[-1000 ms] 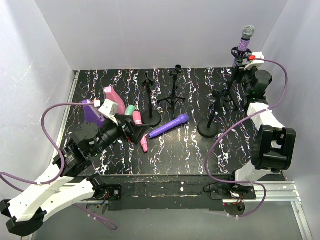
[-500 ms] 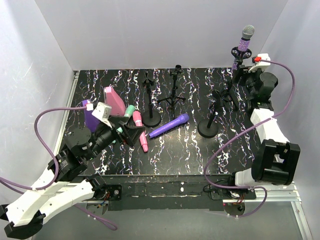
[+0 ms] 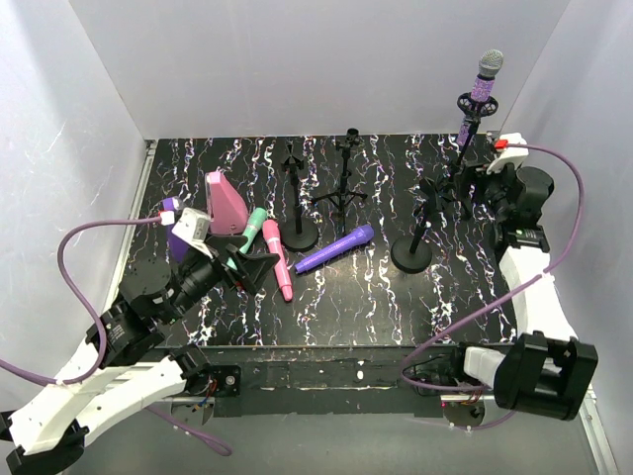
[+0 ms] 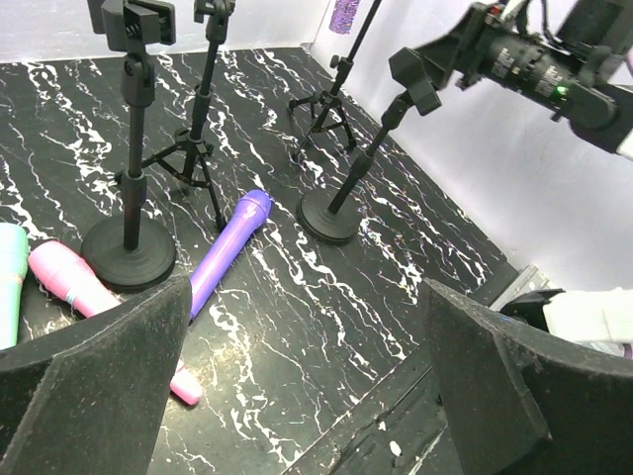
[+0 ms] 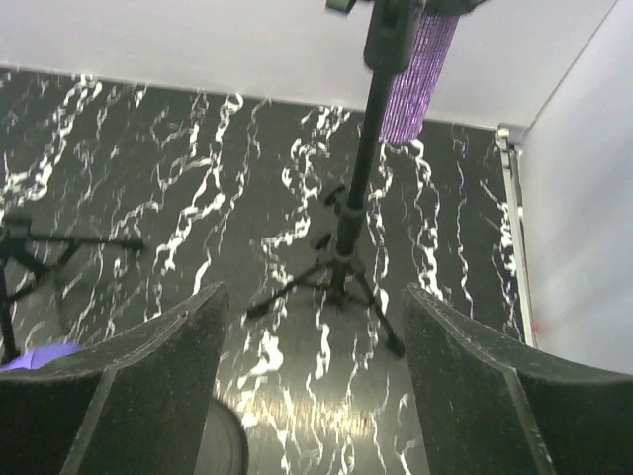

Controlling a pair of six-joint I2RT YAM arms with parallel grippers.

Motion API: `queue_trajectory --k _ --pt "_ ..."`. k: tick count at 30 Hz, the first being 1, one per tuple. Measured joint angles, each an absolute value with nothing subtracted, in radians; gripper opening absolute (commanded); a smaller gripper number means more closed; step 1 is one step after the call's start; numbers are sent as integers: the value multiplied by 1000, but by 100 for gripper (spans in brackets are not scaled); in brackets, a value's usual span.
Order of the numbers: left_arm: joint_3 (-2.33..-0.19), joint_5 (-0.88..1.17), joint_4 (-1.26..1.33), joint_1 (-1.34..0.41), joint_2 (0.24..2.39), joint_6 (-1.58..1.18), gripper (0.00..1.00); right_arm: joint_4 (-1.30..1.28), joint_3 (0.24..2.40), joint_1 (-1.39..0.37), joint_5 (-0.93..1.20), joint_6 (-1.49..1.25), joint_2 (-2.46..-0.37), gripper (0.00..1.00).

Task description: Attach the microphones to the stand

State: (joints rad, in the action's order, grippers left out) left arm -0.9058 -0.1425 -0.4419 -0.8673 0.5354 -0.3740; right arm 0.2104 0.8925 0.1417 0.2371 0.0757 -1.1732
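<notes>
The glittery purple microphone with its silver-grey head stands clipped in the back-right tripod stand; its sparkly body and the stand's pole show in the right wrist view. My right gripper is open and empty, just right of that stand and apart from it. The mint green microphone, pink microphone and plain purple microphone lie on the table. My left gripper is wide open and empty, beside the pink microphone and the purple one.
Three bare stands: a round-base one by the lying microphones, a tripod at the back middle, and a round-base one right of centre. A pink wedge and a purple wedge sit at the left. White walls close three sides.
The right gripper has opened wider and dropped back from the stand's clip, leaving the glittery microphone in it. The left arm has shifted a little left and toward the front.
</notes>
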Motion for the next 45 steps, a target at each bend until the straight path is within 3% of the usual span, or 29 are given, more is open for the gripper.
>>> queue_trajectory --k 8,22,35,38,45 --pt "-921 -194 -508 -867 596 -422 98 -145 892 178 279 145 -945 98" --pt "-997 -162 -513 -847 955 -420 98 -511 804 295 626 317 -773 97" --pt "-1010 183 -379 -667 1085 -500 98 -630 650 295 1026 596 -821 96" --pt "-1087 221 -412 -667 1125 -526 98 -638 650 295 1058 612 -837 96" --pt "-1554 317 -465 -694 1386 -552 98 -652 651 295 1088 630 -838 96"
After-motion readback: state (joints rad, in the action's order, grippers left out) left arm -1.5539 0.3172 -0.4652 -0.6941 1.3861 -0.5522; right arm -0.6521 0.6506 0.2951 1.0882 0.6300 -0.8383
